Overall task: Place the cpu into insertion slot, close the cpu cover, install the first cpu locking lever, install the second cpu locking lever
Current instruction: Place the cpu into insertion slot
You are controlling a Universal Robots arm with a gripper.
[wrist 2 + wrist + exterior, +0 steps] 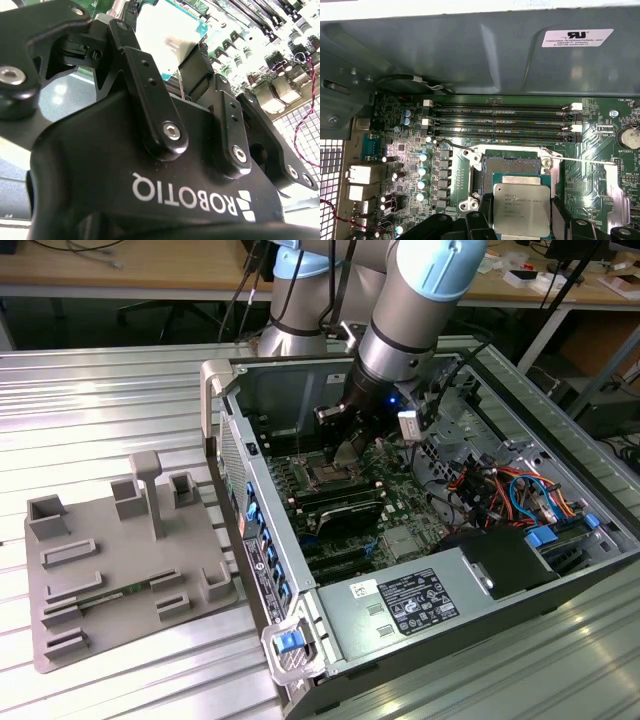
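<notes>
The cpu, a small flat square chip with a silvery-grey metal top, is clamped by two opposite edges in the black claw. It is held level, judged so it can meet the contacts flat. Just beyond the claw's fingertips lies the insertion slot, a dark square recess with a silver rim in the green circuit board, uncovered with its contacts exposed. Farther out from the claw run the long black memory slots.

Arm angled down, tool gripping cpu

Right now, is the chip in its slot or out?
Out. The hand holds the chip, and the slot shows bare pins.
</notes>
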